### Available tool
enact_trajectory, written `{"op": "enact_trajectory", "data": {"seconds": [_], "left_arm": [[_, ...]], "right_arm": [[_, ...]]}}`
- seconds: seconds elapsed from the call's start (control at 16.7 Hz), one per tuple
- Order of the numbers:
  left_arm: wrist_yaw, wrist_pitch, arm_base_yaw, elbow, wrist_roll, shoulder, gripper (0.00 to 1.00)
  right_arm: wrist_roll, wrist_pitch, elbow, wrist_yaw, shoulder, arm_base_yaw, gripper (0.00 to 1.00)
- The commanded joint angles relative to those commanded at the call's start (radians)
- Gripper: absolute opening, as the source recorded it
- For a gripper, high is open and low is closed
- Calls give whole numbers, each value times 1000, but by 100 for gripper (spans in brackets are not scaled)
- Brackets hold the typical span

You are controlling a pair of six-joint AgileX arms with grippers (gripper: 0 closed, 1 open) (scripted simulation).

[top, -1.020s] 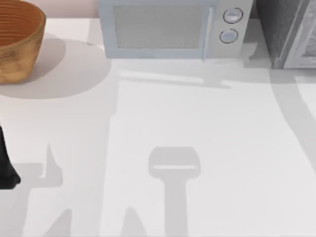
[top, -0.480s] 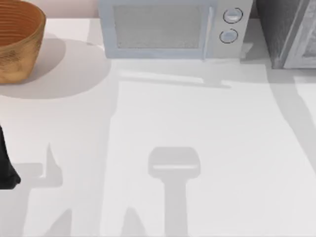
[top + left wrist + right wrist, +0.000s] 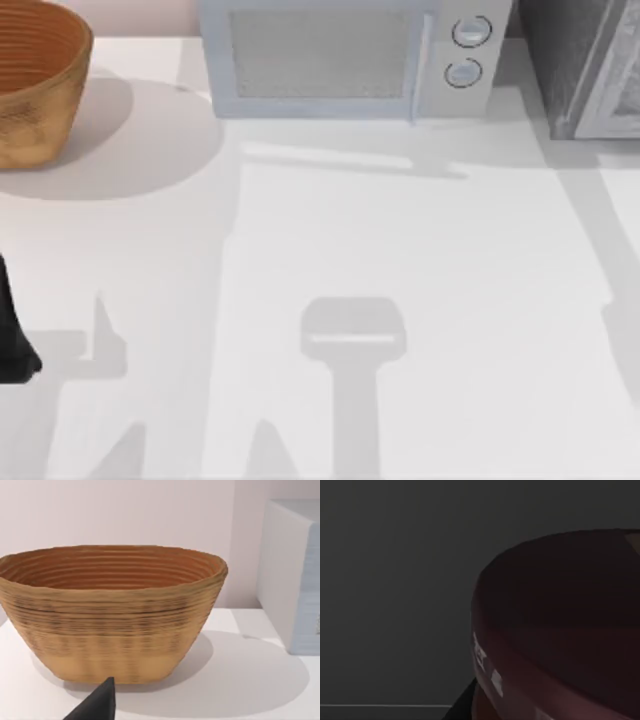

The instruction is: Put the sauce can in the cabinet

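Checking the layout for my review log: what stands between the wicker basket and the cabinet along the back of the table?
The microwave, seen in the top view, stands between the wicker basket at the left and the cabinet at the right.

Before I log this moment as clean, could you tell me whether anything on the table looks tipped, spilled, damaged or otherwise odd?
Nothing stands out. The woven basket sits upright at the table's far left, the microwave stands square with its door shut, and the cabinet is at the far right. No spill marks the table. The right wrist view is dark.
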Motion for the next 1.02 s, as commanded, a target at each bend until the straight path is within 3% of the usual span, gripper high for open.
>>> {"op": "enact_trajectory", "data": {"seconds": [0.48, 1.02], "left_arm": [[0, 0, 0, 0, 0, 0, 100], [0, 0, 0, 0, 0, 0, 100]], "right_arm": [[1, 28, 94, -30, 101, -23, 0], [1, 28, 94, -30, 101, -23, 68]]}}
